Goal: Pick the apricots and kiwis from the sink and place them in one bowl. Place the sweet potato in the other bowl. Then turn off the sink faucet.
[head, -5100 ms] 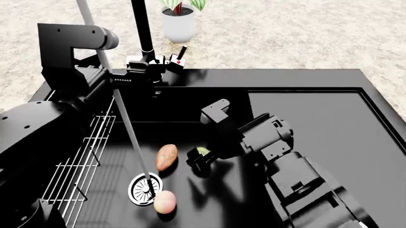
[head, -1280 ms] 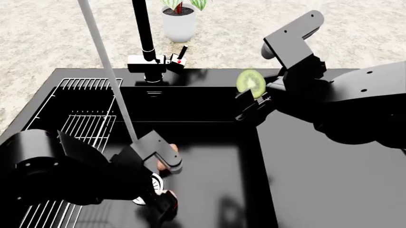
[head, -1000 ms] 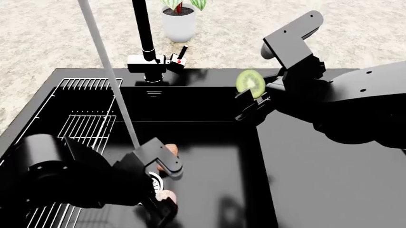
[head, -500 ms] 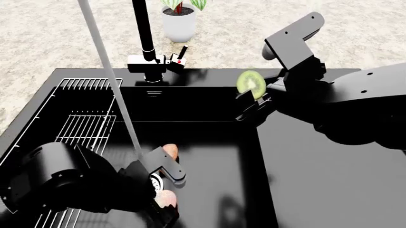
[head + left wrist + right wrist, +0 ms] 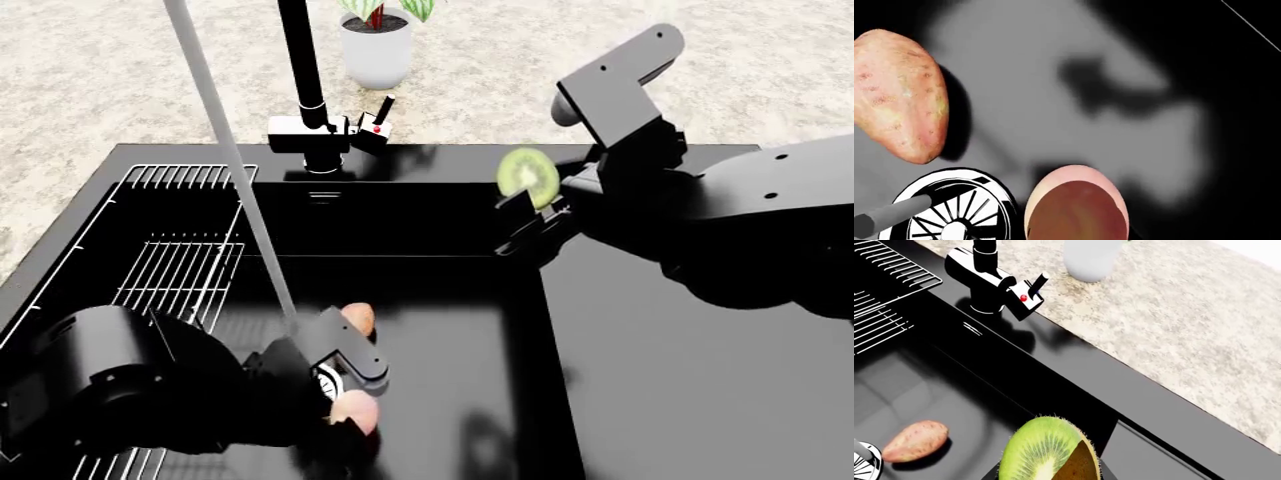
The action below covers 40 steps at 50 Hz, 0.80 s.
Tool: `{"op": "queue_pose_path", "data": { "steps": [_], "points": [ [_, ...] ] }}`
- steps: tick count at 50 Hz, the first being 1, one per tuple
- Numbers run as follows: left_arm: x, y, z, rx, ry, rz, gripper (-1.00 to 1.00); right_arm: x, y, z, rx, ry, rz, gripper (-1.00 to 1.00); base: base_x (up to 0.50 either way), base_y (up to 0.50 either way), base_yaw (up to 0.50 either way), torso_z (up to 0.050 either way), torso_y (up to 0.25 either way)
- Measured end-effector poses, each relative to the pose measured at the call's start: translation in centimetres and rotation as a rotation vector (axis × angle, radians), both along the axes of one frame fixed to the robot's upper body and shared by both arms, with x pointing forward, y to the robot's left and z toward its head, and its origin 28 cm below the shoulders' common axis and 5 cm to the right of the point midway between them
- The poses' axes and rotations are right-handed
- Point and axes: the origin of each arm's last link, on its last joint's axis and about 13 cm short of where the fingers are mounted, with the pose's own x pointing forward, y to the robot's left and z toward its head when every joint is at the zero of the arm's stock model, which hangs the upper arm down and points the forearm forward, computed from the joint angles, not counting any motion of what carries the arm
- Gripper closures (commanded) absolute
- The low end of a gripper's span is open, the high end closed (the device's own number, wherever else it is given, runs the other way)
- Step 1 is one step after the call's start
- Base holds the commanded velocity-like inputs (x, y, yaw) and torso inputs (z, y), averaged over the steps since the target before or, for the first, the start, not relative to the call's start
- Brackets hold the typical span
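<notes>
The right gripper [image 5: 534,212] sits just right of centre in the head view, lifted above the sink [image 5: 441,330] at the basin's right wall. Its jaws pinch a kiwi [image 5: 529,175] half, cut face turned toward the camera. It is held high, probably so it clears the basin wall on the way to a bowl; no bowl shows in any view. The right wrist view shows the same kiwi close at the lower middle of the frame.

The left gripper [image 5: 344,415] is low in the basin at the lower left of the head view, holding an apricot [image 5: 350,408] just off the basin floor beside the round chrome drain [image 5: 954,210]. In the left wrist view the apricot fills the lower middle, very close to the camera, which suggests the gripper already holds it.

The sweet potato [image 5: 901,95] lies on the basin floor near the drain, apart from the apricot. The faucet [image 5: 314,110] stands at the upper left of the head view, and a pale stream of water [image 5: 227,150] slants from above down to the drain, so it runs on. Its lever [image 5: 1035,285] with the red mark is untouched.
</notes>
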Motion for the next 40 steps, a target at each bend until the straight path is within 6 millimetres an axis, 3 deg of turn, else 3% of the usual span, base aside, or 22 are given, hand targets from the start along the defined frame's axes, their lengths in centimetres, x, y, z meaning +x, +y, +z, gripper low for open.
{"op": "queue_pose_path", "data": {
  "steps": [16, 40],
  "points": [
    [-1.5, -0.1, 4.7, -0.162, -0.181, 0.002, 1.00, -1.2, 0.2, 0.8, -0.001, -0.048, 0.012, 1.00, 0.00, 0.00, 0.00, 0.000, 0.000],
    [-4.7, 0.1, 13.1, -0.440, -0.532, 0.061, 1.00, -6.8, 1.7, 3.3, -0.027, -0.188, 0.015, 1.00, 0.00, 0.00, 0.00, 0.000, 0.000]
  ]
}}
